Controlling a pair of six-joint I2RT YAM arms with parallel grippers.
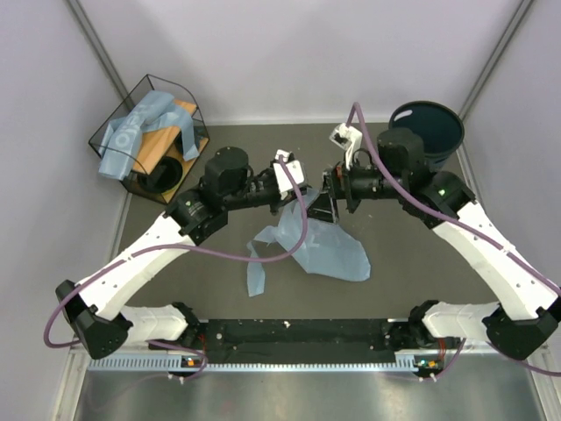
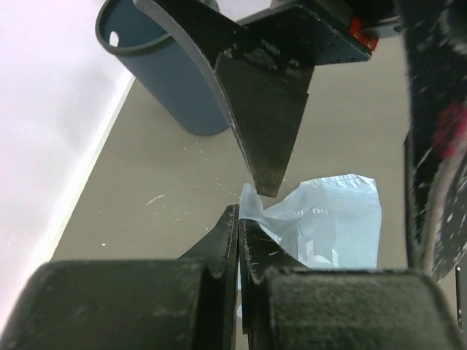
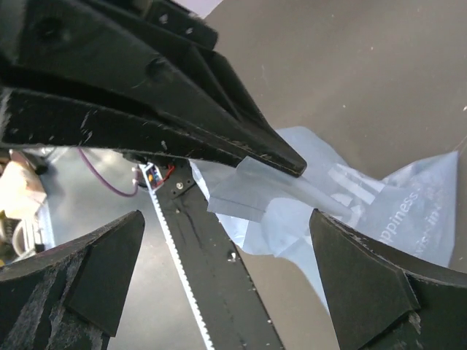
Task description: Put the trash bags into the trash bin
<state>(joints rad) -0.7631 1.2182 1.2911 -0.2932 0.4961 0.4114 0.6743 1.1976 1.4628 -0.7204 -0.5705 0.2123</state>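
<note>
My left pincer (image 2: 237,217) was shut on a corner of the bag (image 1: 326,252), the rest trailing on the table. My right pincer (image 3: 226,219) gaped wide around that corner, holding nothing. Light, limp, slippery film, I judged: grip bunched edge. The bin (image 1: 427,130) stood well apart.

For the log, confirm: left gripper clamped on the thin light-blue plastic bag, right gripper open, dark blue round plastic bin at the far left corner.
No. The dark blue round plastic bin stands at the far right corner, per the top external view. Rest holds: left gripper clamped on the thin light-blue plastic bag, right gripper open.
</note>
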